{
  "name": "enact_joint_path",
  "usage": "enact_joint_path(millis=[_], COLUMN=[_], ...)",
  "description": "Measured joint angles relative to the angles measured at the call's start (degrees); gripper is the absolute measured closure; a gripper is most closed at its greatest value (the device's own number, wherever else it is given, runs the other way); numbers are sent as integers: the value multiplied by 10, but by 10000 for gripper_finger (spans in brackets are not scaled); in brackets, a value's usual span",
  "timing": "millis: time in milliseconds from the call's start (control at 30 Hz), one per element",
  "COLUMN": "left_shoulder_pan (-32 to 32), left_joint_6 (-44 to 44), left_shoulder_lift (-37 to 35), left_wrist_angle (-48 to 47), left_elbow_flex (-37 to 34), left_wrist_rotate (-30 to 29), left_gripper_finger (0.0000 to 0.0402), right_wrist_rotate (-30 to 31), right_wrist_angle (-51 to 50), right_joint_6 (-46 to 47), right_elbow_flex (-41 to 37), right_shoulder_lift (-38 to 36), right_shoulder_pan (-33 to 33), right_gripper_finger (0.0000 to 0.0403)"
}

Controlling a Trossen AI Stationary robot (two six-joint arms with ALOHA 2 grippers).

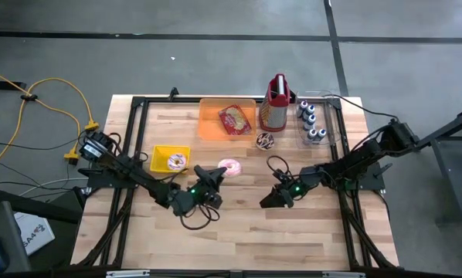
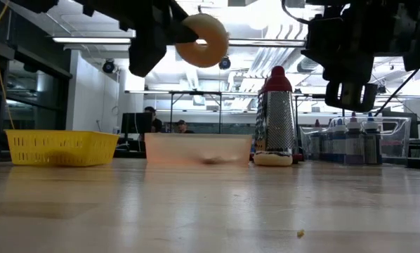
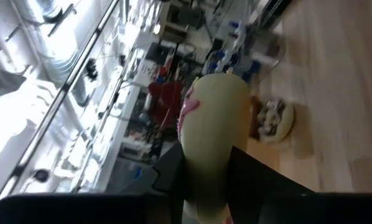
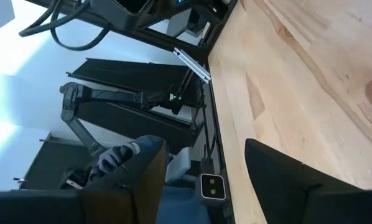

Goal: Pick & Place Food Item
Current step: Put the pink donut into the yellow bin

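Observation:
My left gripper (image 1: 220, 173) is shut on a pink-iced donut (image 2: 201, 40), which hangs high over the middle of the table. In the left wrist view the donut (image 3: 214, 143) shows edge-on between the two dark fingers. My right gripper (image 1: 271, 201) hovers open to the right of it, above bare wood, and nothing shows between its fingers (image 4: 136, 180). A chocolate donut (image 1: 265, 140) lies flat on the table. Another donut lies in the yellow basket (image 1: 160, 161). A red packet (image 1: 234, 118) lies in the orange tray (image 1: 209, 123). My left gripper pinches the donut's ring between its two fingers, one on the iced face (image 3: 187, 124) and one on the plain underside (image 3: 239, 134). The fingers reach in level from the table's left. The donut is lifted clear and is held tilted, its plain side down toward the near edge.
A metal grater with a red top (image 1: 276, 104) and a clear bin of bottles (image 1: 312, 123) stand at the far right. The tray sits at the far middle and the basket at the left. Bare wood (image 1: 239, 239) lies toward the near edge.

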Motion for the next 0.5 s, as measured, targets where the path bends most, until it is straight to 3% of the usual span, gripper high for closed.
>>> enact_joint_path(millis=[500], left_shoulder_pan=[115], left_joint_6=[-77], left_shoulder_lift=[0], left_wrist_angle=[-5], left_elbow_flex=[-1], left_wrist_rotate=[310], left_gripper_finger=[317], right_wrist_rotate=[66], right_wrist_angle=[-3], right_joint_6=[0], right_elbow_flex=[0], right_shoulder_lift=[0], right_shoulder_pan=[55], right_gripper_finger=[196])
